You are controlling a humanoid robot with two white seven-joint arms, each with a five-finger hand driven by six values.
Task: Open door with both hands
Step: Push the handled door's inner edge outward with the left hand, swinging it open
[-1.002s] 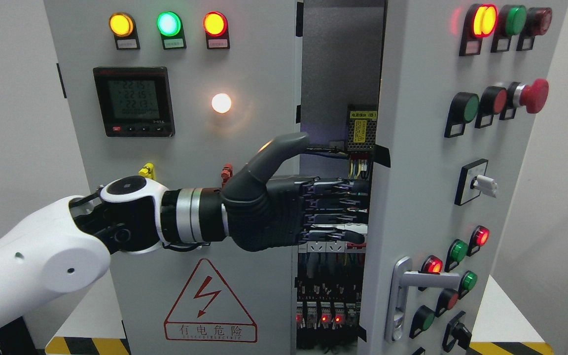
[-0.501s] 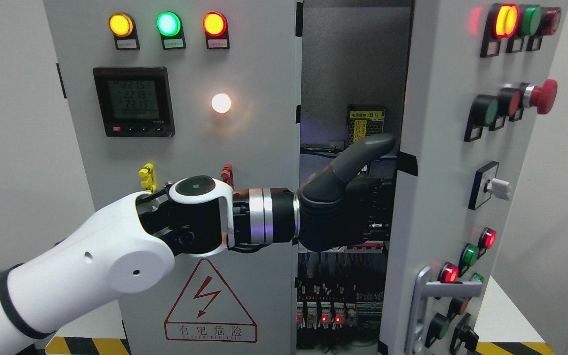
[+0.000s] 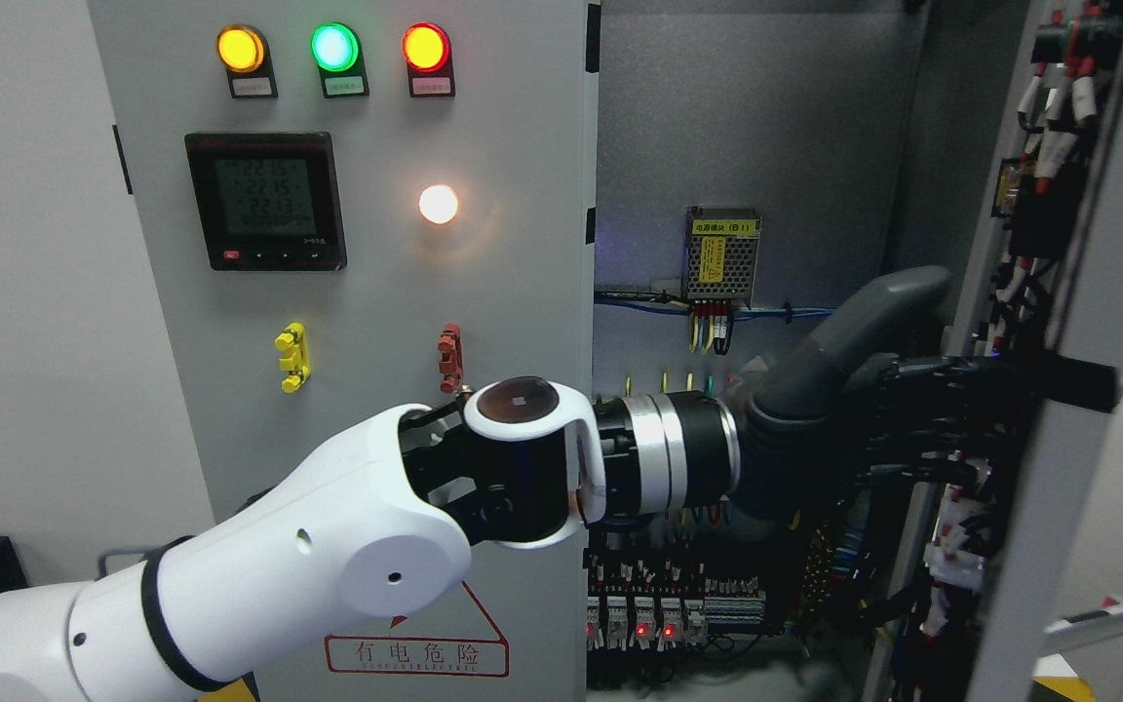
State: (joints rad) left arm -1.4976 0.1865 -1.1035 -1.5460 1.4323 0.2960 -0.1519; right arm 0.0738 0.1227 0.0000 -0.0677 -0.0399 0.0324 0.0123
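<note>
The grey cabinet's right door [image 3: 1059, 507] stands swung far open and shows edge-on, its wired inner side [image 3: 1044, 195] facing left. Its metal handle [image 3: 1093, 619] shows at the lower right. My left arm [image 3: 328, 546] comes in from the lower left and reaches across the opening. My left hand [image 3: 922, 400] is open, its dark fingers [image 3: 942, 375] stretched out flat against the door's inner side, thumb [image 3: 873, 312] raised. It holds nothing. My right hand is not in view.
The left panel [image 3: 376, 292] is shut, with three lit lamps [image 3: 332, 47], a meter [image 3: 264, 200] and a warning sign partly behind my arm. Inside are a power supply [image 3: 720, 255], wiring and a row of relays [image 3: 649, 614].
The right door has swung much farther open, from showing its button face to edge-on. My left arm has stretched to the right with it, the hand staying against the door's inner side.
</note>
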